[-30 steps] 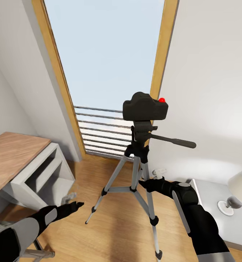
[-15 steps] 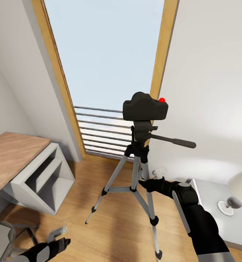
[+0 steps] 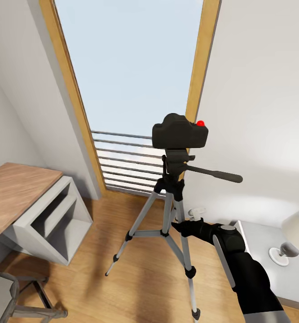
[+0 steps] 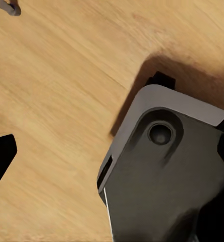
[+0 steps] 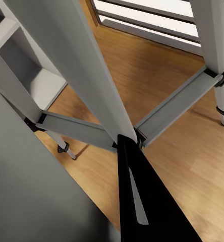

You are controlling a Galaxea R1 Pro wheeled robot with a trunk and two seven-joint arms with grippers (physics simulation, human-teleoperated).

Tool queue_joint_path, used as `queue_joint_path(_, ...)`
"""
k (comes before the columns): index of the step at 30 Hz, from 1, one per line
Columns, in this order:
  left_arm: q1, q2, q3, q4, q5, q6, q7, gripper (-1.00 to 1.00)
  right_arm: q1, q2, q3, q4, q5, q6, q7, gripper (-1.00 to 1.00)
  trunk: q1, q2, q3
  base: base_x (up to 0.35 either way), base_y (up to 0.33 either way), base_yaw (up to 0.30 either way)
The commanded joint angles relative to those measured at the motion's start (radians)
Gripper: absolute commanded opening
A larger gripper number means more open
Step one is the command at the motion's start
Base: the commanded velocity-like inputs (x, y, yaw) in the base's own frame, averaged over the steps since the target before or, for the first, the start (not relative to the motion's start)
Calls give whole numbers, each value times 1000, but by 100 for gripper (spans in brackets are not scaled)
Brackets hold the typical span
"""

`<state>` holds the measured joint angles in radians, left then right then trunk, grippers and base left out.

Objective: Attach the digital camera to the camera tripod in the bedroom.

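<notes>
The digital camera (image 3: 180, 132), black with a red button on top, sits on the head of the camera tripod (image 3: 172, 211) in front of the tall window. The tripod's black pan handle points right. My right gripper (image 3: 178, 226) is low down, right against the tripod's near right leg. In the right wrist view one black finger (image 5: 140, 201) shows beside the silver legs (image 5: 87, 65); a very close grey leg hides the other. My left gripper (image 4: 112, 151) is open and empty, pointing down at the wood floor beside a grey part of my own body (image 4: 167, 176).
A wooden desk with a grey shelf unit (image 3: 46, 215) stands at left, a chair (image 3: 15, 296) below it. A grey nightstand (image 3: 266, 260) with a white lamp (image 3: 297, 233) is at right. The window has a low railing (image 3: 127, 161).
My left arm has pulled back down and left, out of the head view. The right arm, tripod and camera have stayed put.
</notes>
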<state>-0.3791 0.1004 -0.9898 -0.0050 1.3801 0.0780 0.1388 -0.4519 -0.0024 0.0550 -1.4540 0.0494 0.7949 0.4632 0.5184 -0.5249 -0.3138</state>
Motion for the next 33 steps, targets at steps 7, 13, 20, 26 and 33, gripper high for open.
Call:
queue_joint_path(7, 49, -26, -9, 0, 8, -1, 9, 100, -1, -1, -1, 21, 48, -6, 5, -100, 1, -1, -1, 0, 0, 0)
queue_joint_path(13, 79, -40, -9, -1, 8, -4, 9, 100, -1, -1, -1, 23, 48, -6, 5, -100, 1, -1, -1, 0, 0, 0)
queue_joint_path(20, 103, -54, -7, 0, 8, -5, 9, 100, -1, -1, -1, 23, 48, -6, 5, -100, 1, -1, -1, 0, 0, 0)
queue_joint_path(26, 118, -56, -6, 0, 9, -50, 9, 100, -1, -1, -1, 23, 48, -6, 5, -100, 1, -1, -1, 0, 0, 0)
queue_joint_path(33, 124, -56, -6, 0, 9, -109, 8, 100, -1, -1, -2, 24, 48, -8, 4, -100, 1, -1, -1, 0, 0, 0)
